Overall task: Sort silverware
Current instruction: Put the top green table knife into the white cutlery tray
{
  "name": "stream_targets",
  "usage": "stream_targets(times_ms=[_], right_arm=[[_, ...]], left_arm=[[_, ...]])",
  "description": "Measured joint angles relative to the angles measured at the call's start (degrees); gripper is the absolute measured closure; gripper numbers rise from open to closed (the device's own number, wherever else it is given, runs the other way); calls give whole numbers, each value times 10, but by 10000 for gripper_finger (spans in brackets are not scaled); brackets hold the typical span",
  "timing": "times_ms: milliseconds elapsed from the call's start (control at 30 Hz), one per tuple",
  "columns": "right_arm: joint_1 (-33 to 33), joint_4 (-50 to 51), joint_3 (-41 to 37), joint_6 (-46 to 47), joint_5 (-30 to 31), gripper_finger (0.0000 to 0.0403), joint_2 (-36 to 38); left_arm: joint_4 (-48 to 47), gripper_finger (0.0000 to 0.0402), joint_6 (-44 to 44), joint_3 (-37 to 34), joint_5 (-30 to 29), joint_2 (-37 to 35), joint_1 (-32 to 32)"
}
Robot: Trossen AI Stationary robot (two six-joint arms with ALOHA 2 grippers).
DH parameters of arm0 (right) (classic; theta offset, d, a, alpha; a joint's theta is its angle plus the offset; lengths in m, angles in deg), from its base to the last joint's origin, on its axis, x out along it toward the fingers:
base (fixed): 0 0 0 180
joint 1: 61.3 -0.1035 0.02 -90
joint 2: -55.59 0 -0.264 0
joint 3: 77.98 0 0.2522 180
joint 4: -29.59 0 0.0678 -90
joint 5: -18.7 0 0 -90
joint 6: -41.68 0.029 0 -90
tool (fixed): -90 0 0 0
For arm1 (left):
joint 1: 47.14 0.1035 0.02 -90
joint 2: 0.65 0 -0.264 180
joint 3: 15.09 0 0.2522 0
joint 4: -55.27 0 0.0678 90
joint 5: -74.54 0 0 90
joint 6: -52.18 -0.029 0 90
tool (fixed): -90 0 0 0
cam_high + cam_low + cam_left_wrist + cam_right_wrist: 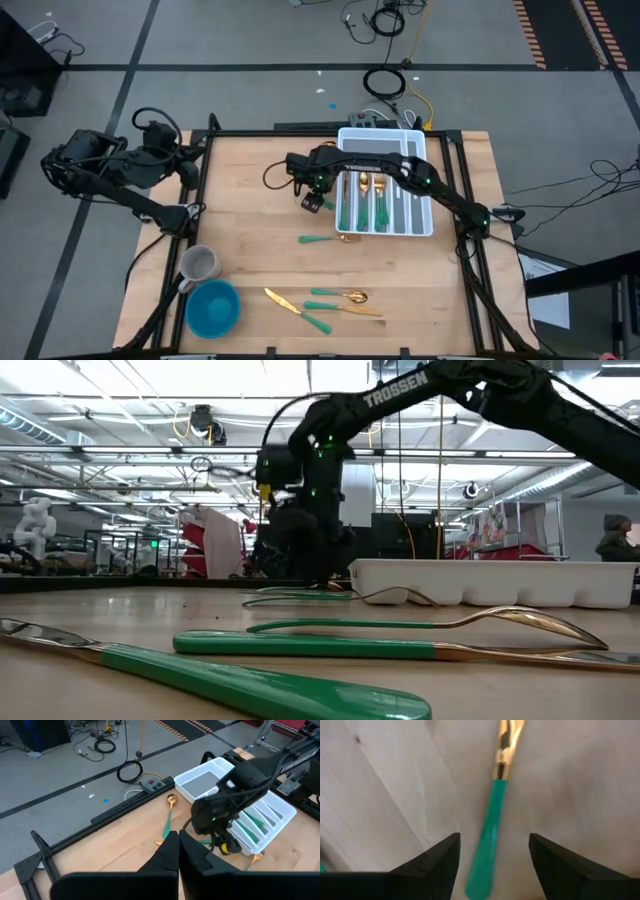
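The silverware has gold heads and teal handles. Several pieces lie in the white tray [424,220]. Two lie on the table beside the tray [325,239], and three lie near the near edge [325,302]. My right gripper [315,203] is open and points down over another piece [490,825]. Its fingers [440,857] stand on either side of the teal handle without touching it. That piece also shows in the left wrist view [167,817]. My left gripper [178,845] is shut and waits over the table's left edge [190,165].
A grey mug [200,264] and a blue bowl [212,308] stand at the near left corner. The tray's far compartment [372,146] holds nothing. Bare wood lies between the tray and the mug. Cables and a power strip lie on the floor beyond the far edge.
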Motion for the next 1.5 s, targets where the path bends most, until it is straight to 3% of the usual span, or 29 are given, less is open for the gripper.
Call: stream_targets(times_ms=[133,400,767,967,1200,1500], right_arm=[[3,-13,18,-23,33,178,8],[9,-52,17,-51,22,178,2],[-4,-20,20,-55,26,186,-46],[-13,-3,23,-81,13,251,-67],[-15,1,22,-90,2,387,-68],[-16,29,62,-60,1,400,-74]], left_arm=[[0,401,0,0,0,0,0],[0,401,0,0,1,0,0],[-4,401,0,0,1,0,0],[-14,401,1,0,0,0,0],[-16,401,1,0,0,-1,0],[-17,401,0,0,-3,-1,0]])
